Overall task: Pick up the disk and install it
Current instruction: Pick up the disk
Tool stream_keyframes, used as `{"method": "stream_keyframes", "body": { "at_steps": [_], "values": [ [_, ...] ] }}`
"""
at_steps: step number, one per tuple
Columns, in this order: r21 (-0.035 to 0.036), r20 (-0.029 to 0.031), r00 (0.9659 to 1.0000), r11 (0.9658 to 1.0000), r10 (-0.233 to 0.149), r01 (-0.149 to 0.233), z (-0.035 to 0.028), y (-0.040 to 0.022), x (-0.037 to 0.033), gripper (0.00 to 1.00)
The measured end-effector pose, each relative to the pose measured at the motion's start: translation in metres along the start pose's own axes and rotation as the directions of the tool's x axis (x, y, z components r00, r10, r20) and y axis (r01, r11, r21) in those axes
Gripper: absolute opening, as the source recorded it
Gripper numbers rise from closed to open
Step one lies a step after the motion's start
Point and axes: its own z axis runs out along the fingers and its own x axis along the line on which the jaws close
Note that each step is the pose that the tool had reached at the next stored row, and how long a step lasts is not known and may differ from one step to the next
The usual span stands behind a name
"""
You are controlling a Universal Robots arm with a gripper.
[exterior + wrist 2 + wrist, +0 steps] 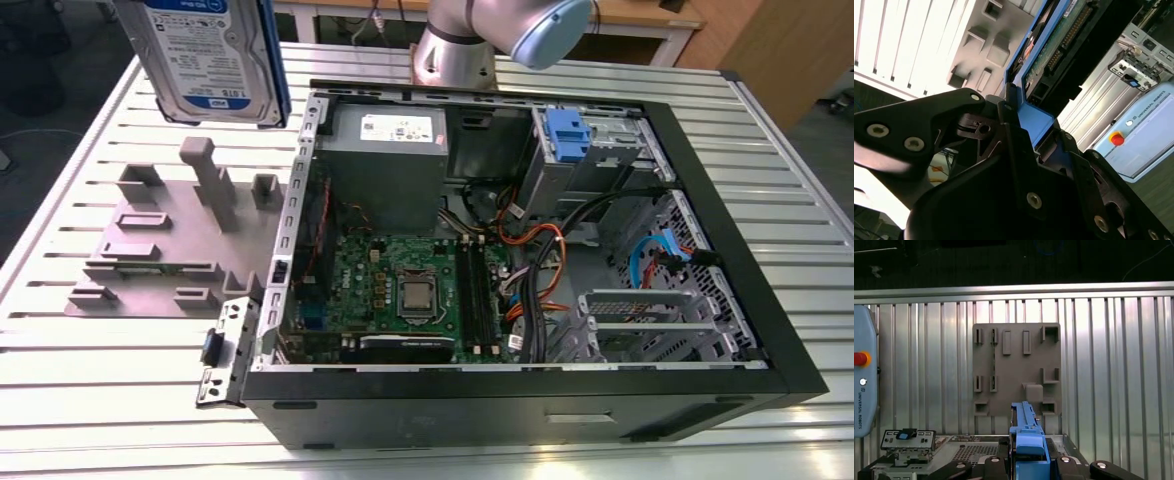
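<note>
The disk [214, 60], a silver hard drive with a white-and-blue label and a blue frame, hangs upright in the air above the table at the exterior view's upper left, over the grey fixture plate [160, 240]. In both wrist views my gripper [1036, 137] [1027, 462] is shut on the disk's blue-framed edge [1034, 122] [1026, 432], one black finger [1009, 130] on each side. The disk's circuit-board side [1054, 45] shows in the second wrist view. Beside it, the open computer case [747, 250] lies on the table.
Inside the case sit a grey power supply box [387, 150], a motherboard [400, 290], loose cables [534, 240] and a grey drive cage with a blue tab [567, 130]. The arm's base [461, 50] stands behind the case. A pendant [864, 380] lies on the slatted table.
</note>
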Motion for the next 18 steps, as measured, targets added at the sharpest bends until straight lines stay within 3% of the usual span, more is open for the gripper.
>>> {"method": "stream_keyframes", "body": {
  "at_steps": [18],
  "values": [
    [0.0000, 0.0000, 1.0000, 1.0000, 0.000, 0.000, 0.0013, -0.0295, -0.0006, 0.37]
  ]
}}
